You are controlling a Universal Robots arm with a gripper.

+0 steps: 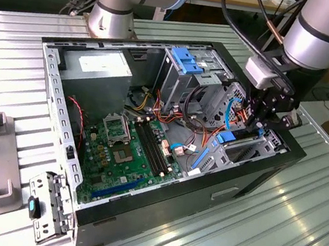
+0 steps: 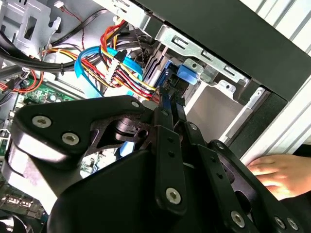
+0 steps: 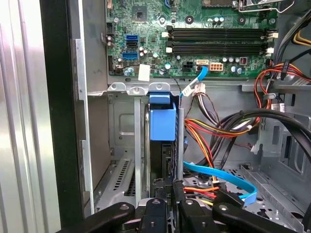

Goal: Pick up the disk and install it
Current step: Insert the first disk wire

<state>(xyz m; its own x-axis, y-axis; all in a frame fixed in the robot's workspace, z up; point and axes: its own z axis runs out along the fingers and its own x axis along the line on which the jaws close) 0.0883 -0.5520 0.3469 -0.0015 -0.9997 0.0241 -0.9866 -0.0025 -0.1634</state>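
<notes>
First wrist view: my gripper was clamped on the disk, which stood edge-on in the drive bay at the case end on the exterior view's right. My fingers hid its near end, so I couldn't tell how deep it sat.

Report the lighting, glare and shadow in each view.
Exterior view: glare streaks the ribbed table, and the case interior is darker. First wrist view: motherboard evenly lit, bay around the disk dim. Second wrist view: the gripper reads dark, with soft highlights.
</notes>
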